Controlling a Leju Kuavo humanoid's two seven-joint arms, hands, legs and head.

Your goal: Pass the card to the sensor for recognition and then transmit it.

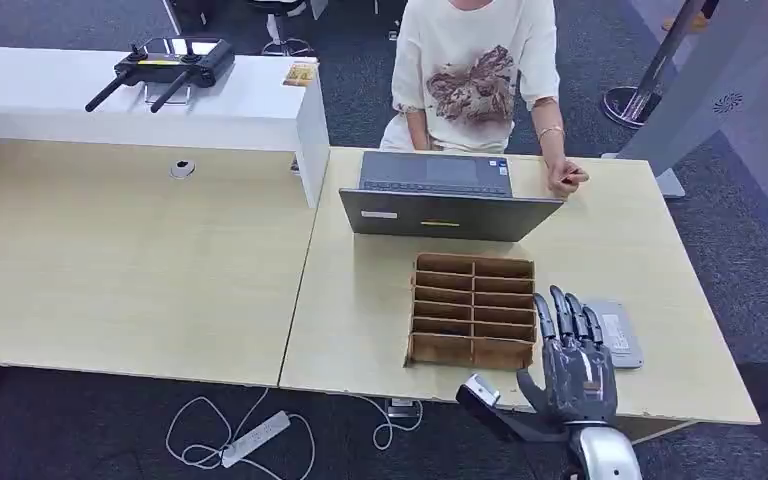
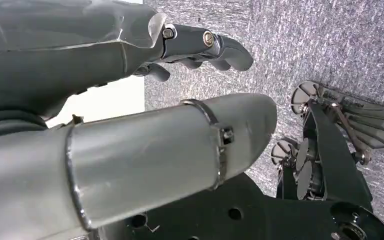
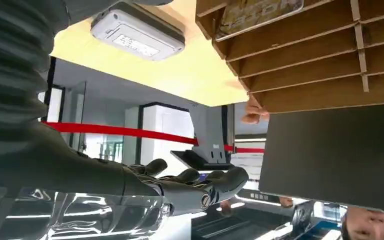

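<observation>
The card (image 3: 260, 12) is lying in a compartment of the wooden rack (image 1: 473, 310), next to the grey sensor (image 1: 615, 332) on the surface, so pick-up and scan are sitting close together. The right hand (image 1: 572, 355) is hovering open and empty, fingers extended, beside the rack for reaching in. The left hand (image 2: 200, 47) is hanging over the floor, holding nothing, fingers loosely curved.

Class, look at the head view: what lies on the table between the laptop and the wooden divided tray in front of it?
Nothing: in the head view only bare tabletop shows between the laptop and the wooden tray.
</observation>
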